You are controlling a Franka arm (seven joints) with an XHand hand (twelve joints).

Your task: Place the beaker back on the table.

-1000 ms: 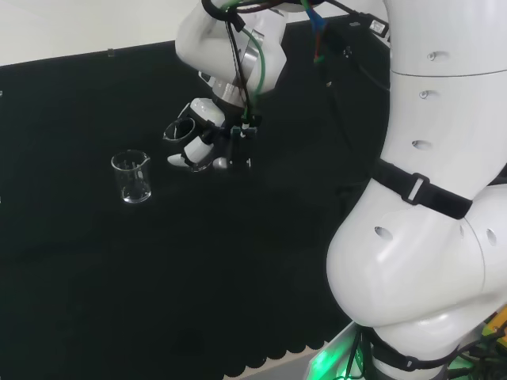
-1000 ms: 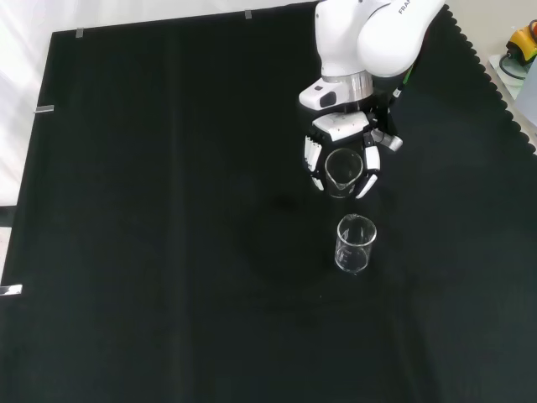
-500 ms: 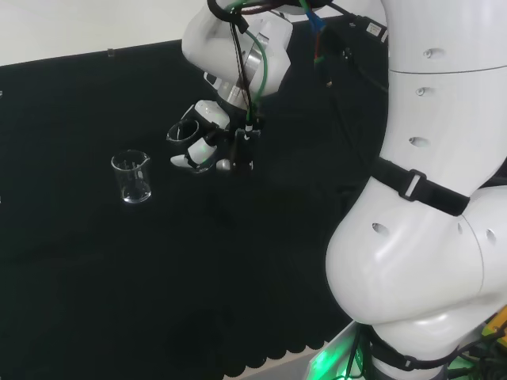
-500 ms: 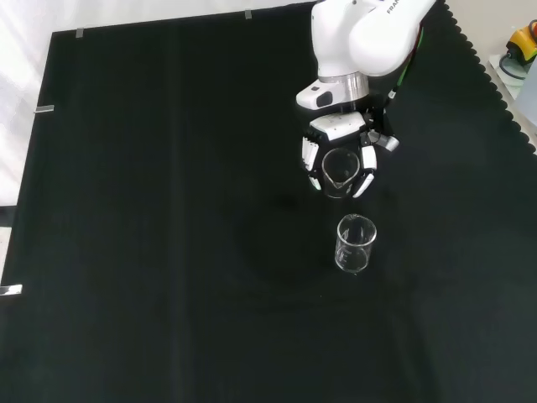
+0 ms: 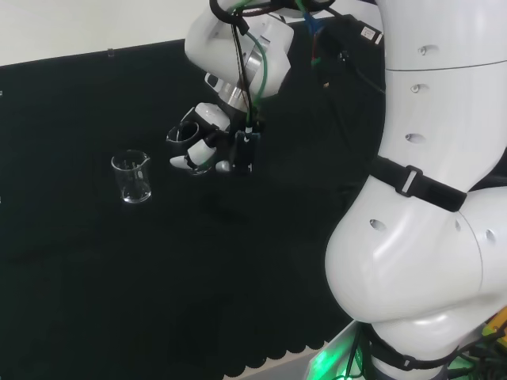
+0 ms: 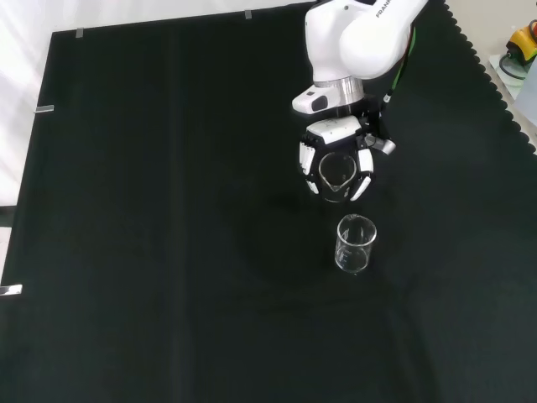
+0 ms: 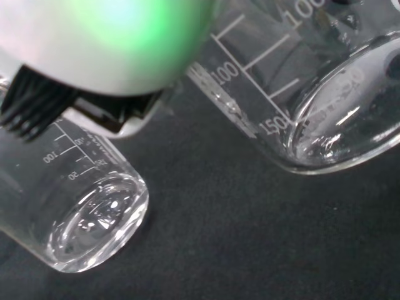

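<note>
Above the black cloth: a beaker held in the hand, one more standing free.

Over the black cloth-covered table point(image 6: 168, 210), the black and white robot hand point(image 6: 336, 164) has its fingers curled round a clear glass beaker with printed scale marks point(image 6: 336, 173), tilted and apparently off the cloth. By my judgement the carry-down is in hand; next the beaker must be righted, lowered until its base rests flat, then released. Two beakers in all: the held one, and a second clear glass beaker point(image 6: 356, 243) upright on the cloth, near but apart.
</note>
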